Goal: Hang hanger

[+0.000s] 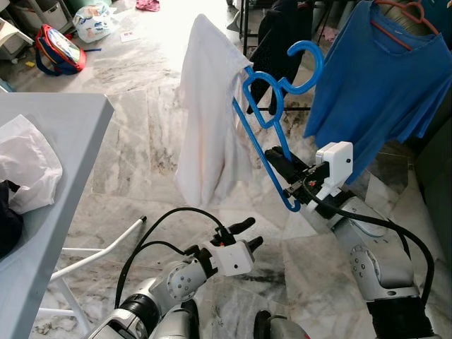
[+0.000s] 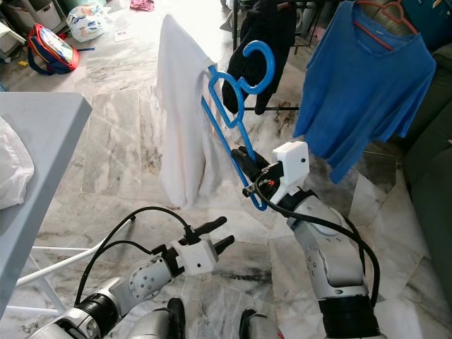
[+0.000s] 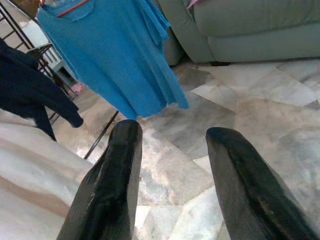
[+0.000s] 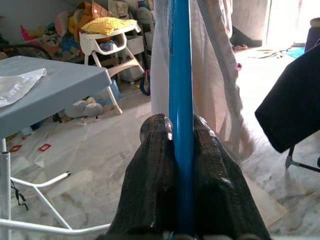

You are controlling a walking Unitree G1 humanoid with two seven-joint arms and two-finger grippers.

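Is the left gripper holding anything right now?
No, the left gripper is open with only marble floor between its fingers.

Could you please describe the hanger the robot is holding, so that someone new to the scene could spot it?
Start at the blue shirt hanging at the right. Just left of it, the right end effector is shut on a blue hanger carrying a white garment. Unlike the shirt's red hanger, it is bright blue and hangs from nothing.
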